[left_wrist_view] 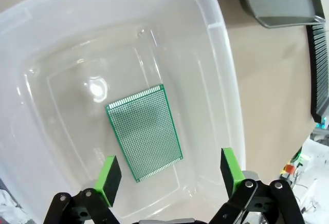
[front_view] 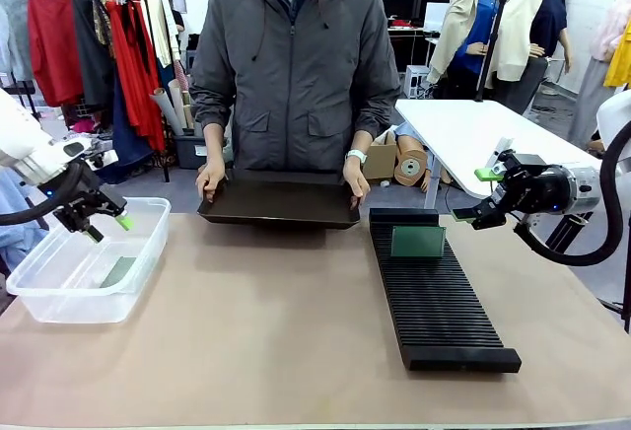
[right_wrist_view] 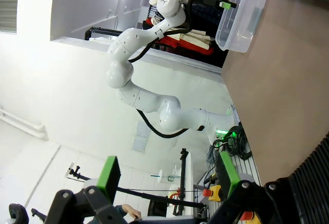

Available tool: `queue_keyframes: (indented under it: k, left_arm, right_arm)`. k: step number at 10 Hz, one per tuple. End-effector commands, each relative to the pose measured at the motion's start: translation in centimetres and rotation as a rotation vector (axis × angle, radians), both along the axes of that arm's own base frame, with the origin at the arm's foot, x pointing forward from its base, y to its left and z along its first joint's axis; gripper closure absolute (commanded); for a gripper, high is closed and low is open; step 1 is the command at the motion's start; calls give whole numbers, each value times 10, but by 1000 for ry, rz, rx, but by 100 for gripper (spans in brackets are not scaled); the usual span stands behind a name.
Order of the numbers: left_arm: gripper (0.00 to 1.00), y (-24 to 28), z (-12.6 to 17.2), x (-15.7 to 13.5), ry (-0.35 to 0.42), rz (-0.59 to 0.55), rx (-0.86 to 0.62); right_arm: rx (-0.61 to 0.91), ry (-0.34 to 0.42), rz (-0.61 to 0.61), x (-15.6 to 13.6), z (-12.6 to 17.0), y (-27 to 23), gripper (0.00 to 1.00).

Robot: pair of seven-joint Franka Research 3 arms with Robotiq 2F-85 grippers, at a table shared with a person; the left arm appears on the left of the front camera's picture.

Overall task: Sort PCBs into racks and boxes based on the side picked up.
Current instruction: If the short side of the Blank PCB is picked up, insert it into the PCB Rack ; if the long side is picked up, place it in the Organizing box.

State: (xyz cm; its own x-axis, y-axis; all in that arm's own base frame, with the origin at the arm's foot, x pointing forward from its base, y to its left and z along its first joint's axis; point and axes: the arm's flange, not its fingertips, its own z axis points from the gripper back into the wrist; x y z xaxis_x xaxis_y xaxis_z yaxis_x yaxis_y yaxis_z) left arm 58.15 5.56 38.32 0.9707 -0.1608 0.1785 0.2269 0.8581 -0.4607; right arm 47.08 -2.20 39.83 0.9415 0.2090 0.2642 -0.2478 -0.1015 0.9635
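One green PCB [left_wrist_view: 145, 131] lies flat on the bottom of the clear box [left_wrist_view: 226, 54], dotted face up. My left gripper [left_wrist_view: 169, 172] hangs open just above it, its green pads [left_wrist_view: 109, 172] apart and empty. From the front, that gripper [front_view: 108, 228] hovers over the box [front_view: 59, 297] at the table's left, with the PCB [front_view: 118, 272] inside. A second PCB [front_view: 418, 243] stands upright in a far slot of the black rack [front_view: 444, 322]. My right gripper [front_view: 473, 196] is open and empty in the air, to the right of the rack's far end. In its own view, the right gripper [right_wrist_view: 168, 172] holds nothing.
A person at the far side holds a smooth dark tray [front_view: 279, 200] with both hands on the table's far edge. The tan tabletop [front_view: 266, 331] lies bare between box and rack. A white table [front_view: 473, 129] stands behind on the right.
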Motion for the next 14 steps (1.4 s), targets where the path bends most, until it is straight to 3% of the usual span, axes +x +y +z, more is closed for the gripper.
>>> queue_keyframes:
  k: [1, 11, 12, 14]
  left_arm:
    - [0, 0, 9, -11, -40, 31, 23]
    - [0, 0, 5, -12, -32, 44, 18]
    - [0, 3, 7, -12, -28, 67, -25]
    - [0, 17, 21, -12, 13, 125, -258]
  right_arm:
    - [0, 2, 3, -1, 2, 1, 0]
    - [0, 2, 3, -1, 2, 1, 0]
    - [0, 2, 3, -1, 2, 1, 0]
    - [0, 2, 3, -1, 2, 1, 0]
